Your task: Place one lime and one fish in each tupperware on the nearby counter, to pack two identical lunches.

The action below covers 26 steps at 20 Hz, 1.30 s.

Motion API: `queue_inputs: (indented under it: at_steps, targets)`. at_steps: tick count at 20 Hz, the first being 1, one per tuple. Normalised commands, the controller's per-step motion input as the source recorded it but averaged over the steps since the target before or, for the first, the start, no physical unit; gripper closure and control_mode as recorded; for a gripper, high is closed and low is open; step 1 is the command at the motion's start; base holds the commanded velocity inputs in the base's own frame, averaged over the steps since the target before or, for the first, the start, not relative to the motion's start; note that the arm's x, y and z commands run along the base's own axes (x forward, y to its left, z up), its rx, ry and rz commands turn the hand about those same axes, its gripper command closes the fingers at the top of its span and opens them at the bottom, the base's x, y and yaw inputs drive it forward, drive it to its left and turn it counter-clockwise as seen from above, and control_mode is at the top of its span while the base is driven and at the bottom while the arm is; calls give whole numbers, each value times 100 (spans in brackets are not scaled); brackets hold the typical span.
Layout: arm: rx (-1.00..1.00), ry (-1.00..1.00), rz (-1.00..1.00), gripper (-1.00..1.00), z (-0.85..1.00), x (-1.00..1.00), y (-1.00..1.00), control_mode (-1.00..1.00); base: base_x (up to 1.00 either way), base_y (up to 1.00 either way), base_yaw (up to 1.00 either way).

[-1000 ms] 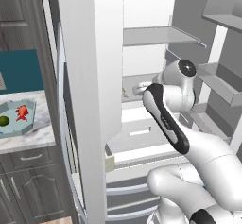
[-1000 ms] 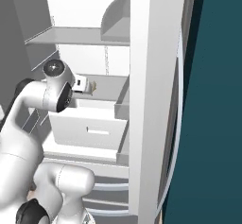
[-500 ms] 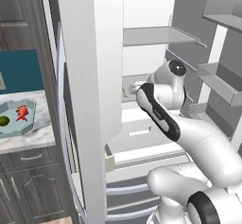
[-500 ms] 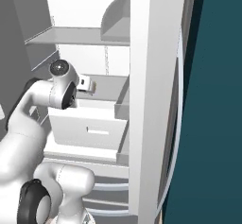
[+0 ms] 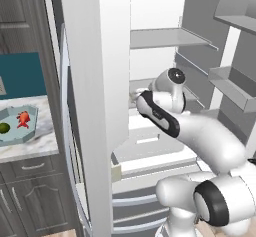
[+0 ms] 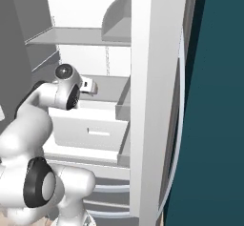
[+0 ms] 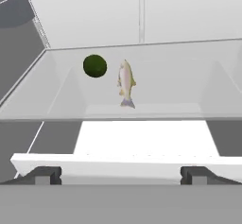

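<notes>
Status: you're about half done, judging by what's packed.

Pale teal tupperware sits on the marble counter, left of the open fridge door. It already holds one lime and the red-orange fish, side by side. That lunch looks complete.

The second set is not yet moved. In the hand view a second lime and a pale cream fish lie on the fridge shelf, toward its back wall. This lime is just left of this fish, close to it but apart. Fish lies lengthwise, tail toward you.

Gripper is spread fully wide and carries nothing. Fingertips are at the shelf's front edge, well short of both items. In the left base view the arm reaches into the fridge at mid-shelf height.

Left, as I read it:
- pick one of the two off the shelf, carry it to the counter
- repeat for the other
- both go in the second tupperware; I can't see the dark grey one here, so you'll have to locate it on the counter first.
</notes>
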Motion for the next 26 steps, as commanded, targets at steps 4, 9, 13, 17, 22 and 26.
queue_inputs:
  at_steps: [4, 9, 13, 17, 22, 26]
  targets:
    - [0, 0, -1, -100, -10, 45, 3, -100, 0, 0, 0]
    - [0, 0, -1, -100, -12, 45, 4, -100, 0, 0, 0]
    - [0, 0, -1, -100, -14, 44, 7, -100, 0, 0, 0]
    - [0, 0, -1, -100, -16, 44, 6, -100, 0, 0, 0]
    - [0, 1, -1, -100, -18, 44, 6, -100, 0, 0, 0]
    - [0, 3, -1, -100, -22, 44, 6, -100, 0, 0, 0]
